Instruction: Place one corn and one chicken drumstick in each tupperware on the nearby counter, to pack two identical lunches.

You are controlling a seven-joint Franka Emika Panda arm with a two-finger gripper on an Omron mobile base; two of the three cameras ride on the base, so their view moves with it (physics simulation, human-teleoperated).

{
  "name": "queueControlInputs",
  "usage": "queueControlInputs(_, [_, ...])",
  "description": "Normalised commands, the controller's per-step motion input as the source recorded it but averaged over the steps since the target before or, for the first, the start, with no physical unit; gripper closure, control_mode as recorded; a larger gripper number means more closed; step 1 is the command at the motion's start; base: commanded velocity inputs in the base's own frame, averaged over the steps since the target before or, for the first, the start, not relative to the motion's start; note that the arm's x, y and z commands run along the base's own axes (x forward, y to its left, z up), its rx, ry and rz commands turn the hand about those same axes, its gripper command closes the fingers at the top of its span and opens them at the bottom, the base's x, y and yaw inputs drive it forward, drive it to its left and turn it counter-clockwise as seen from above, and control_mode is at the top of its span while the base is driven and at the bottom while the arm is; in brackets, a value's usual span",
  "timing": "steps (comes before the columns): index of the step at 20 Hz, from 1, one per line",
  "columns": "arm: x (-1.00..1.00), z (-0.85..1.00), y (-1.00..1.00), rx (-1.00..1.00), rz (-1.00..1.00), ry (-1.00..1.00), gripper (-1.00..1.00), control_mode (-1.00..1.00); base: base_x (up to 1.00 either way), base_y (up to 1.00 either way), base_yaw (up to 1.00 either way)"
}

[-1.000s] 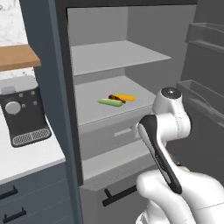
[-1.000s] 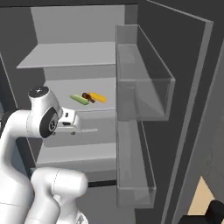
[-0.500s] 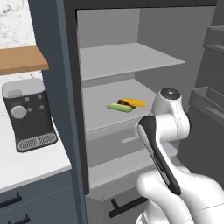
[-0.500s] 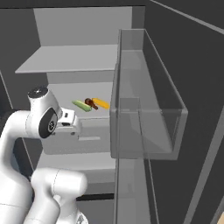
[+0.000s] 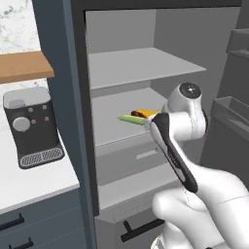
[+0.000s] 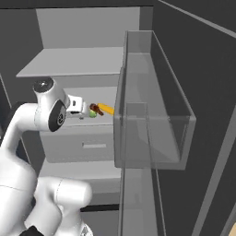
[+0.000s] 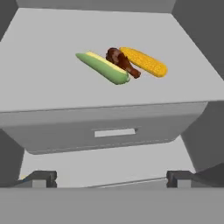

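Note:
On the middle fridge shelf (image 7: pixel 39 83) lie a green-husked corn (image 7: pixel 103 68), a plain yellow corn (image 7: pixel 144 61) and, between them, a dark brown chicken drumstick (image 7: pixel 122 59), all touching. The same pile shows as the green corn (image 5: pixel 130 118) and the yellow corn (image 6: pixel 107 109) in the base views. My gripper (image 7: pixel 111 178) is open and empty, held in front of the shelf and a little above it, some way short of the food. The white counter (image 5: pixel 34 182) is at the left. The tupperware is out of view.
A grey pull-out drawer with a handle slot (image 7: pixel 113 131) sits under the shelf. A black coffee machine (image 5: pixel 31 126) stands on the counter. The open fridge door's clear bins (image 6: pixel 152 115) stand close on the right. An upper shelf (image 5: pixel 141 65) hangs above the food.
The whole picture has shifted: the base has driven nearer to the open fridge, whose shelves now look larger. The hand is closer to the food shelf. The jaws stay open.

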Motion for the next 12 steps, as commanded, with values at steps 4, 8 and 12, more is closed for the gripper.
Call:
queueControlInputs(4, [1.0,0.12,0.07,0.01,0.0,-0.11,-1.0,-1.0,0.0,0.0,0.0])
queueControlInputs(8, [0.98,-0.15,0.08,0.07,0.0,0.01,-1.0,-1.0,0.0,0.0,0.0])
queueControlInputs(12, [0.29,-0.3,0.0,0.06,0.01,0.09,-1.0,-1.0,0.0,0.0,0.0])
